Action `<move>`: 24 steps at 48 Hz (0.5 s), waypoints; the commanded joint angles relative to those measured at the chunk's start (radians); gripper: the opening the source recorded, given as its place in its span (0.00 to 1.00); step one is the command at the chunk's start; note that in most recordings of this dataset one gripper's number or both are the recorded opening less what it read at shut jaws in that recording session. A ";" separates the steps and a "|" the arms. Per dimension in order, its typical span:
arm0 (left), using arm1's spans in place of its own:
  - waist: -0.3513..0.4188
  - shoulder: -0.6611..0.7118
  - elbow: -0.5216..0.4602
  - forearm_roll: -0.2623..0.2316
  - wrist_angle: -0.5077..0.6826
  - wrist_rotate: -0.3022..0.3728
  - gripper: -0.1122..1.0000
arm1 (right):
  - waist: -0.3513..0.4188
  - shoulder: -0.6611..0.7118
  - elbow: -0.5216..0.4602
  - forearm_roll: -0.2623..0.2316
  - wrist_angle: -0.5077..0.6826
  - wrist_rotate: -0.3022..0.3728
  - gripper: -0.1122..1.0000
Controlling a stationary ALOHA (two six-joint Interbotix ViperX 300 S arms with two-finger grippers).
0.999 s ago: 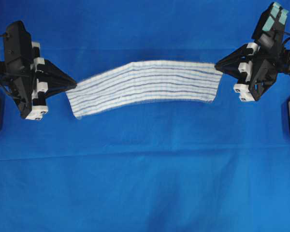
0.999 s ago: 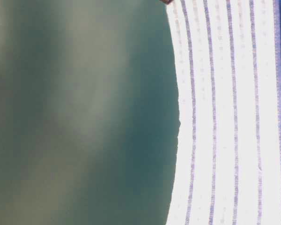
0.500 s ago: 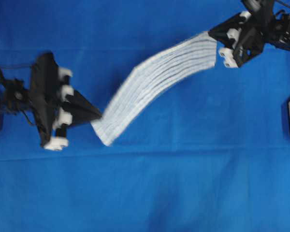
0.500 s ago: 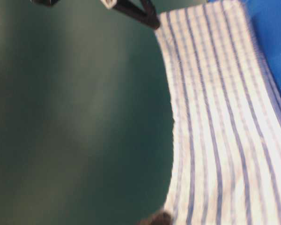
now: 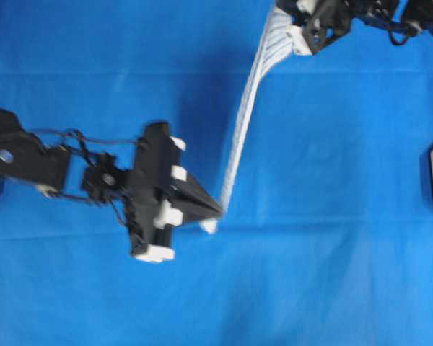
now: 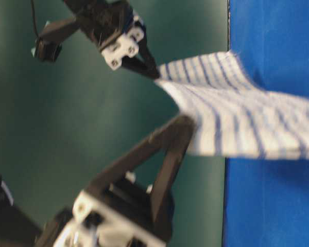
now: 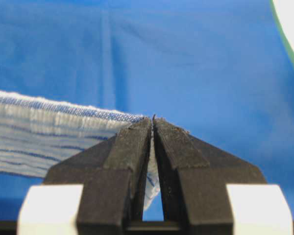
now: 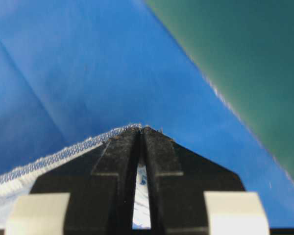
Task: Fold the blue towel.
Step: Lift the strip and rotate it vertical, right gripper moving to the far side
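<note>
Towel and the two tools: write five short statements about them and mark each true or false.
1. The left tool is shut on a corner of the towel. True.
2. The right tool hangs open with nothing in it. False: it is shut on the towel's other end.
3. The towel lies flat and fully spread on the blue cloth. False: it is stretched between the two tools as a narrow band.
4. In the overhead view the right tool is at the top edge. True.
5. The towel is plain white. False: it has thin blue stripes.
</note>
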 commanded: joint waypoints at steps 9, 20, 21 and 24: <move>-0.008 0.107 -0.158 0.002 -0.017 0.003 0.12 | -0.011 -0.015 -0.034 -0.028 0.009 -0.002 0.15; -0.008 0.262 -0.350 0.002 -0.026 0.058 0.12 | -0.029 -0.087 0.044 -0.029 0.034 -0.002 0.15; -0.008 0.275 -0.365 0.002 -0.026 0.060 0.12 | -0.029 -0.094 0.051 -0.031 0.034 -0.002 0.15; -0.006 0.310 -0.405 0.002 -0.026 0.063 0.12 | -0.031 -0.110 0.067 -0.031 0.034 -0.002 0.15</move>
